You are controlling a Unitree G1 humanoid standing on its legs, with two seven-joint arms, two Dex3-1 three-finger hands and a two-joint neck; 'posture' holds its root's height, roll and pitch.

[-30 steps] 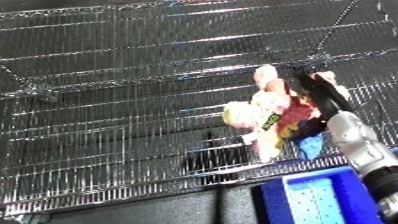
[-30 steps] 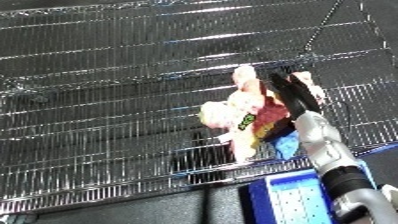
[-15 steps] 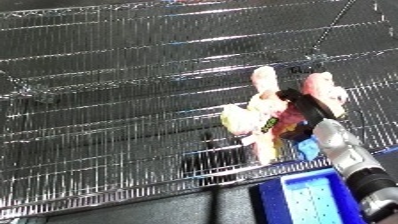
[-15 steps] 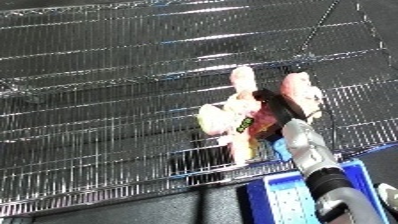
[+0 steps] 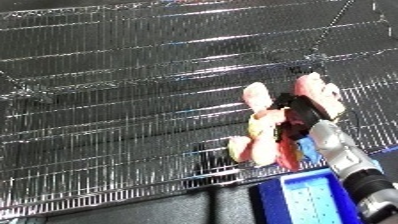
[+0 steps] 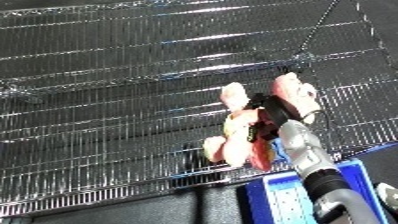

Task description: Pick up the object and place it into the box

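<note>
Left eye view: a wire-grid shelf (image 5: pixel 133 100) fills the frame, bare mesh stretching wide toward its left and far edges. The right hand (image 5: pixel 298 107) is curled round a pink plush toy (image 5: pixel 262 137), held over the shelf's near right edge. Right eye view: a blue bin (image 6: pixel 289 200) sits just beyond that near edge, under the forearm.

The right forearm (image 5: pixel 342 155) is reaching in from the five o'clock corner, pointing toward eleven o'clock. Its black right hand (image 5: pixel 298 110) is sitting at the end, fingers curling around a pink plush toy (image 5: pixel 262 140), holding it.
</note>
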